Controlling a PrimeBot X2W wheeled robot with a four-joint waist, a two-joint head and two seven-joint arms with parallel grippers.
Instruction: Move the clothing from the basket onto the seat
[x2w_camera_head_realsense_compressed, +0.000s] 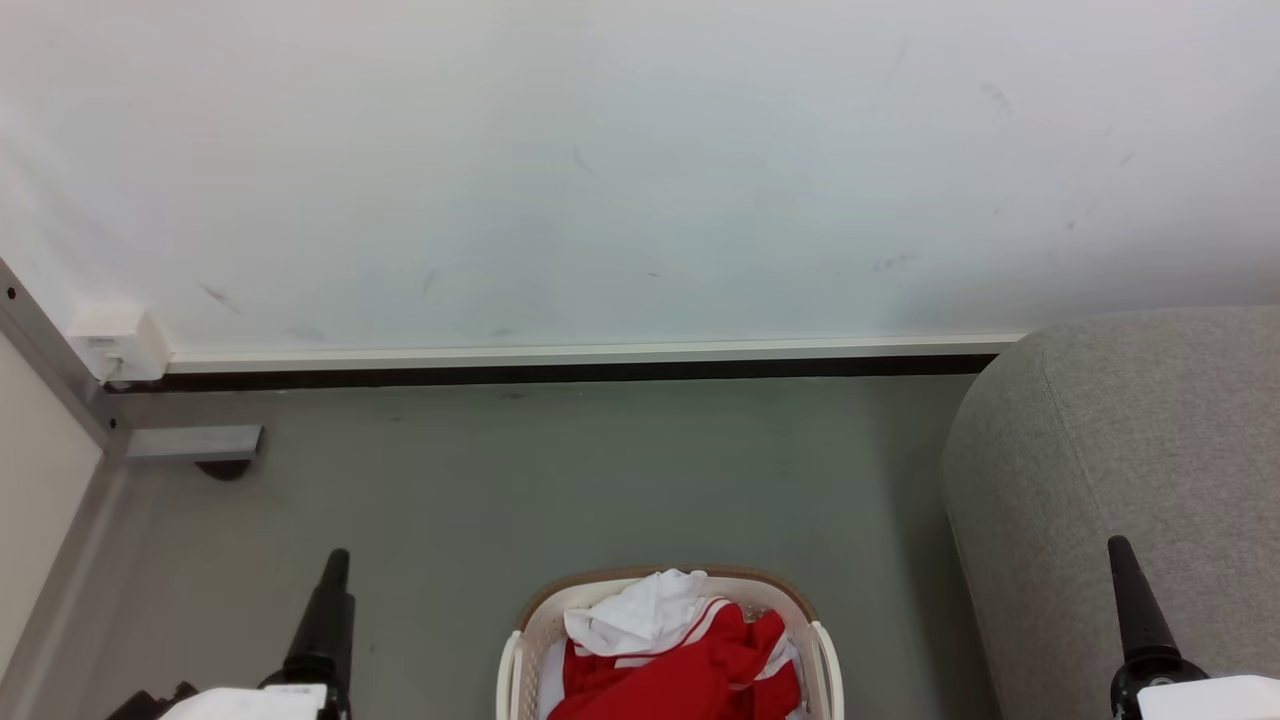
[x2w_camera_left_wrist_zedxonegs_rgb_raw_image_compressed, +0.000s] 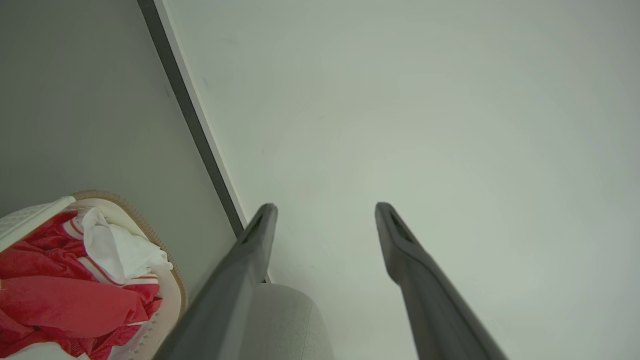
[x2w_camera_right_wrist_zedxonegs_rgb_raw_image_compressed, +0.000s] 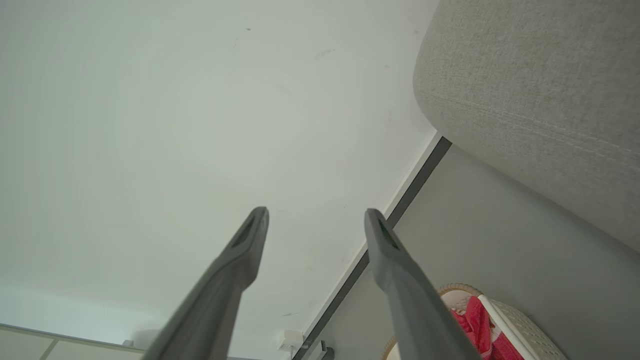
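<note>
The basket (x2w_camera_head_realsense_compressed: 527, 625), off-white with a brown rim, stands on the floor at the bottom centre of the head view. It holds the clothing (x2w_camera_head_realsense_compressed: 690, 665), crumpled red fabric with white stripes under a white piece. The grey seat (x2w_camera_head_realsense_compressed: 1120, 470) rises just right of it. My left gripper (x2w_camera_head_realsense_compressed: 337, 562) hangs left of the basket, apart from it. My right gripper (x2w_camera_head_realsense_compressed: 1120, 548) is in front of the seat. In the wrist views the left gripper (x2w_camera_left_wrist_zedxonegs_rgb_raw_image_compressed: 325, 212) and the right gripper (x2w_camera_right_wrist_zedxonegs_rgb_raw_image_compressed: 316, 217) stand open and empty, pointing at the wall. Basket (x2w_camera_left_wrist_zedxonegs_rgb_raw_image_compressed: 172, 285), clothing (x2w_camera_left_wrist_zedxonegs_rgb_raw_image_compressed: 65, 297) and seat (x2w_camera_right_wrist_zedxonegs_rgb_raw_image_compressed: 540, 90) show there too.
A white wall (x2w_camera_head_realsense_compressed: 640, 170) with a dark baseboard (x2w_camera_head_realsense_compressed: 560, 374) closes the far side. Grey floor (x2w_camera_head_realsense_compressed: 560, 480) lies between the wall and the basket. At the left stand a metal frame foot (x2w_camera_head_realsense_compressed: 195, 442) and a small white box (x2w_camera_head_realsense_compressed: 122, 345).
</note>
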